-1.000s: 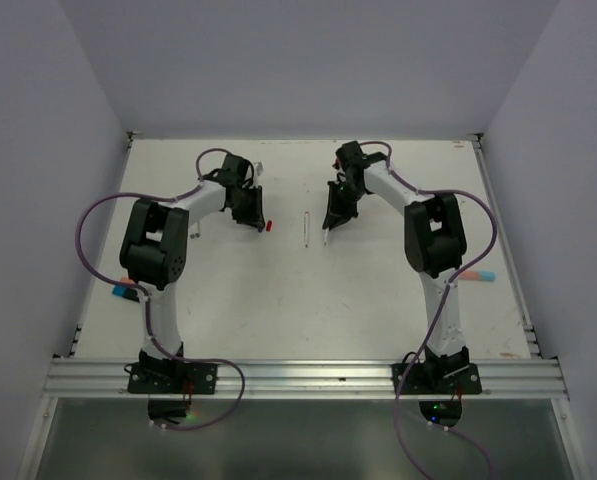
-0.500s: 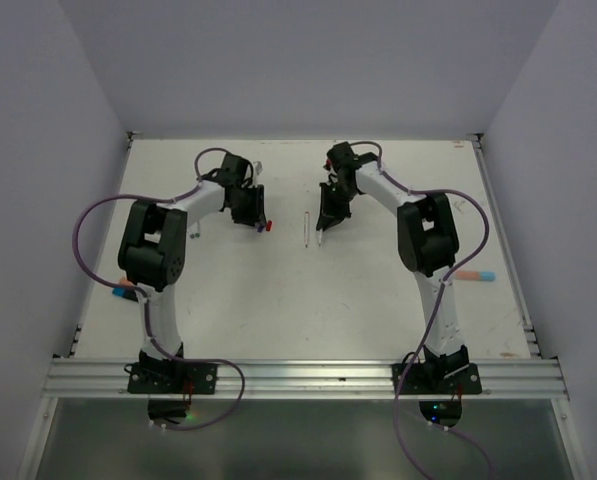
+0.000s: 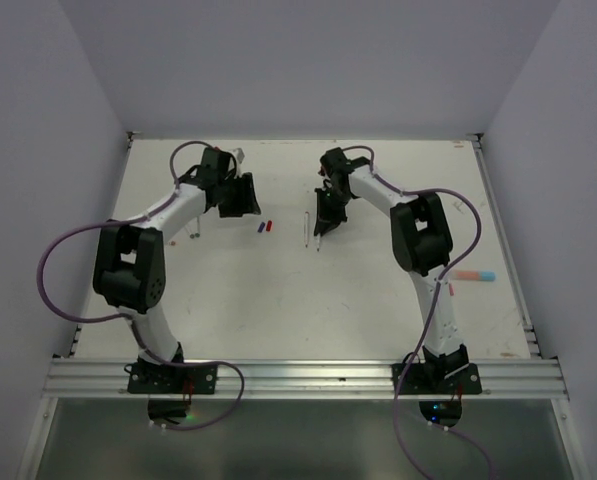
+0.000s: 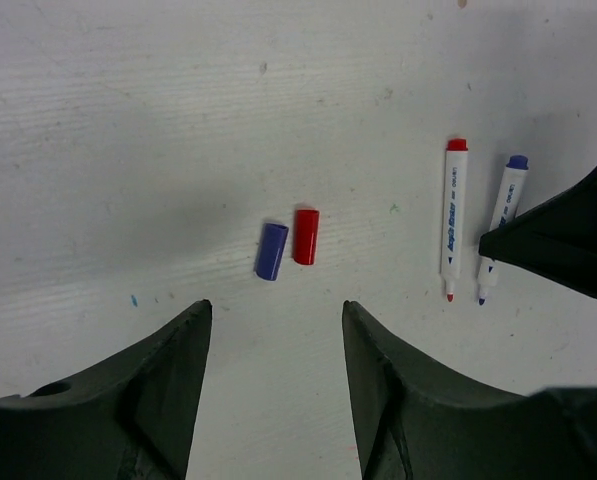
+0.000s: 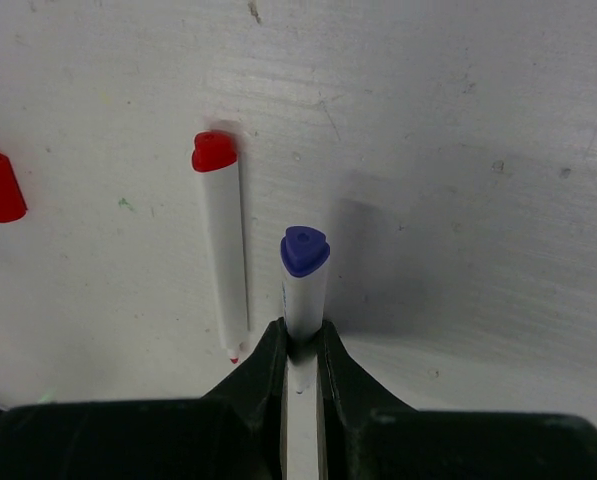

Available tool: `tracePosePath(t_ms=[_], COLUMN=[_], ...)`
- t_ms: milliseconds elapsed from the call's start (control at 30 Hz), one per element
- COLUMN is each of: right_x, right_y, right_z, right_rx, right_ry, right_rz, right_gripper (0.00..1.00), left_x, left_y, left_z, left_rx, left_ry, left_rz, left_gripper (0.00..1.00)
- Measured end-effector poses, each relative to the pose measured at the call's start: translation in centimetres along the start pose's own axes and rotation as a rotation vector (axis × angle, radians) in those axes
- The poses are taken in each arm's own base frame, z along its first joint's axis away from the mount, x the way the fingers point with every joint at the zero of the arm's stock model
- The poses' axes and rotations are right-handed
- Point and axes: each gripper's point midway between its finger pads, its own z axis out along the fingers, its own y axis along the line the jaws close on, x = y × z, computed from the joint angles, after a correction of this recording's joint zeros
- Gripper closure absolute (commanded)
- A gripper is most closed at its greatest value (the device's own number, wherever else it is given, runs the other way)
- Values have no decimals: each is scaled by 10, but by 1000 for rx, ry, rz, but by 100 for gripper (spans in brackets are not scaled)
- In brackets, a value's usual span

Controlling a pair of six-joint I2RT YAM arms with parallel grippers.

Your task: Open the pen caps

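A blue pen cap point(image 4: 271, 251) and a red pen cap point(image 4: 305, 236) lie loose side by side on the table; the top view shows them too, blue point(image 3: 257, 227) and red point(image 3: 268, 226). My left gripper point(image 4: 275, 305) is open and empty, just short of them, and sits left of them in the top view point(image 3: 244, 198). An uncapped red pen point(image 5: 223, 250) lies flat on the table point(image 3: 278, 290). My right gripper point(image 5: 303, 335) is shut on the uncapped blue pen point(image 5: 304, 275), right beside the red pen, near the table centre point(image 3: 323, 222).
An orange and blue pen point(image 3: 473, 274) lies at the right of the table, with a small red piece point(image 3: 451, 290) near it. Two thin pale pens lie just right of my left arm. White walls close in the table on three sides.
My left gripper has drawn back to the left, away from the red cap, which now lies beside the uncovered blue cap. My right gripper has shifted slightly left with the blue pen.
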Motion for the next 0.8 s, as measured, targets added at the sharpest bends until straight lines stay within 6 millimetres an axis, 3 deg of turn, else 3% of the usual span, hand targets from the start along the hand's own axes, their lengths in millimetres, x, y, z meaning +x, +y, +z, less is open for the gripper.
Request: tracePosePath(t_ms=[133,233,600,800], right_x=[-3,-6,-14,-17], right_y=[-2,-2,4,5], right_z=[3,4,3,1], right_rx=[9,12,-11,-12], right_ry=[-4,-16,-39,-50], right_rz=[-3,-8,-15,-18], right_gripper=[87,74,57,50], left_x=[1,1,-3,-4], left_y=[14,22,35,63], left_z=[-9,-17,-34,-39], left_rx=[-32,-57,-134,-232], left_ry=[-11,-25,-67,-74], left_rz=[-51,-71,-103,-133], left_gripper=[41,41,40,40])
